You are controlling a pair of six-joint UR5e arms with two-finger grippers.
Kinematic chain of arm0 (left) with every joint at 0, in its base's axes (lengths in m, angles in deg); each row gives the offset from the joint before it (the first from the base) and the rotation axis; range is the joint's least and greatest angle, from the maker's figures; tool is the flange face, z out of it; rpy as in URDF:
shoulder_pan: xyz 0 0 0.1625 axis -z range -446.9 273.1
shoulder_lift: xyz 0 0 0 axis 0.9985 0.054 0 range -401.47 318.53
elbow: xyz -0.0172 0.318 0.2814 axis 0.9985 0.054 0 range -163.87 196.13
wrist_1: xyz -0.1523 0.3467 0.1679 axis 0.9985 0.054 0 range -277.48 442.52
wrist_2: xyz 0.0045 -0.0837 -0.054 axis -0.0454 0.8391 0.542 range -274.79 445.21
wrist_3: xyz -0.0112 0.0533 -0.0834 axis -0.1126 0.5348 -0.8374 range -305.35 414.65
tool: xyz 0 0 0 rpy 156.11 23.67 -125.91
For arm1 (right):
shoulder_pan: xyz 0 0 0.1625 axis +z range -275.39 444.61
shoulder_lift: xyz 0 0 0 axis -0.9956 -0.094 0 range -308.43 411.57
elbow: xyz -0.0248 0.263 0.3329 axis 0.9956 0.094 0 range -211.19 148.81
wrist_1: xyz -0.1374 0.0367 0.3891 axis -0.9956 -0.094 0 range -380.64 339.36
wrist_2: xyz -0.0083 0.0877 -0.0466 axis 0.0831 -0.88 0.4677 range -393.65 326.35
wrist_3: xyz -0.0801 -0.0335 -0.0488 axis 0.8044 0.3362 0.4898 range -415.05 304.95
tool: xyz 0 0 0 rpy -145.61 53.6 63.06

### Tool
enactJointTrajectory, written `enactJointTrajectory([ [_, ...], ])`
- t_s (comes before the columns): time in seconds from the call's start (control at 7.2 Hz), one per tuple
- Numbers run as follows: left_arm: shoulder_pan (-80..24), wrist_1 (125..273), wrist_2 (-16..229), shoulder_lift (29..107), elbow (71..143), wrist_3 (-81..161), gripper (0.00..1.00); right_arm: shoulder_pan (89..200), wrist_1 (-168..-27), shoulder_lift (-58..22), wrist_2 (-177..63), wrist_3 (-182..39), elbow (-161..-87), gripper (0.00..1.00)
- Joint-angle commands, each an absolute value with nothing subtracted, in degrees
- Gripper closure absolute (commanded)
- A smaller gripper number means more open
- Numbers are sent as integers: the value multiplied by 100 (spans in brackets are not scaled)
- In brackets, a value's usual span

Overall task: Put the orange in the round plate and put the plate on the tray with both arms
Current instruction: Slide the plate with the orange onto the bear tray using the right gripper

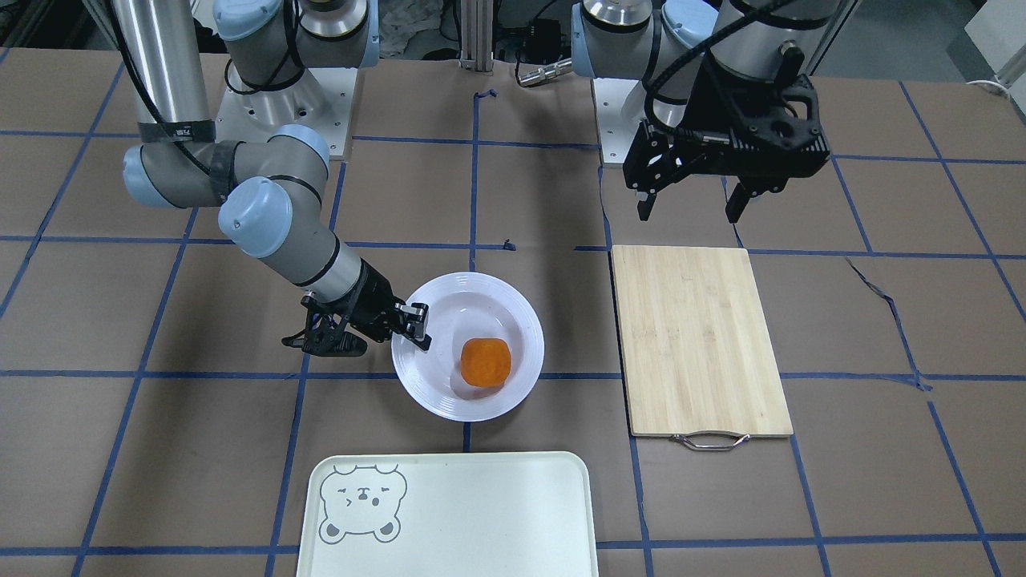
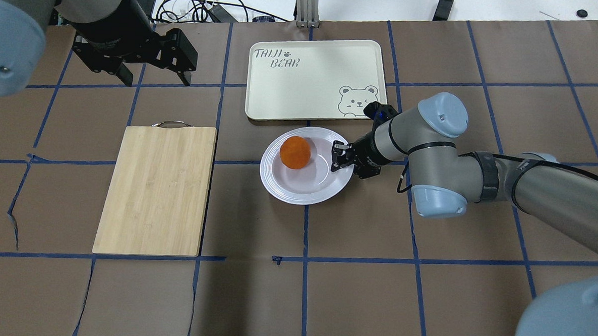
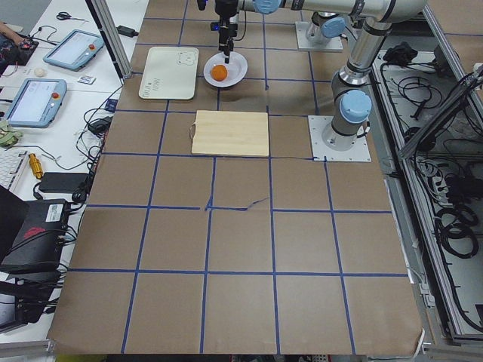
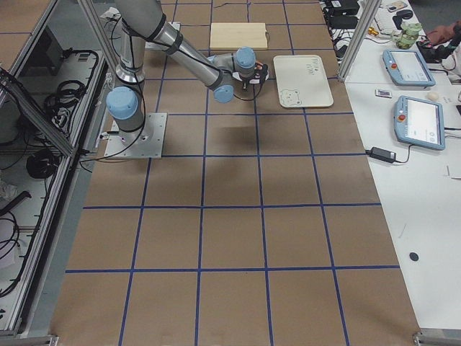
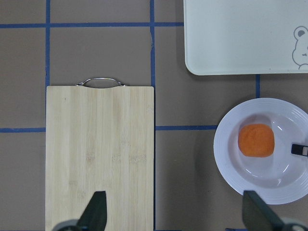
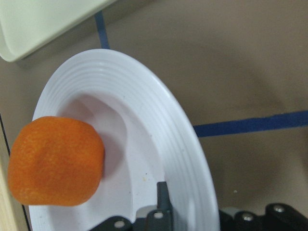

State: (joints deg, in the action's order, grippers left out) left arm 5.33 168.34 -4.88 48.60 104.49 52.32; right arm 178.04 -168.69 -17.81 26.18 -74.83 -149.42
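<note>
The orange (image 1: 485,362) (image 2: 295,151) (image 6: 55,166) lies inside the white round plate (image 1: 481,304) (image 2: 303,188) (image 5: 231,159), which rests on the table beside the mint tray (image 1: 481,513) (image 2: 302,87). My right gripper (image 1: 413,324) (image 2: 337,157) is low at the plate's edge and shut on its ridged rim (image 6: 144,110); one finger (image 6: 163,192) lies on the rim's upper side. My left gripper (image 1: 693,204) (image 2: 156,81) (image 5: 174,211) hangs open and holds nothing, high above the cutting board.
A wooden cutting board (image 1: 697,336) (image 2: 157,187) with a metal handle lies on my left side of the plate. The brown paper table cover carries blue tape lines and a tear near the board. Operator tables with tablets stand beyond the tray.
</note>
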Motion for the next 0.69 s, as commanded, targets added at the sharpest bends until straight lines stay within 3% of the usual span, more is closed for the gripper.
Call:
enactJointTrajectory([
  [0.0, 477, 17354, -497, 4845, 10411, 5245, 0, 17795, -16742, -1795, 2612, -7632, -14616, 93],
  [0.28, 503, 17796, -497, 4818, 10375, 5236, 0, 17760, -16768, -1717, 2611, -7641, -13872, 92],
  [0.56, 494, 17806, -497, 4801, 10367, 5228, 0, 17768, -16751, -886, 2786, -7588, -12662, 92],
])
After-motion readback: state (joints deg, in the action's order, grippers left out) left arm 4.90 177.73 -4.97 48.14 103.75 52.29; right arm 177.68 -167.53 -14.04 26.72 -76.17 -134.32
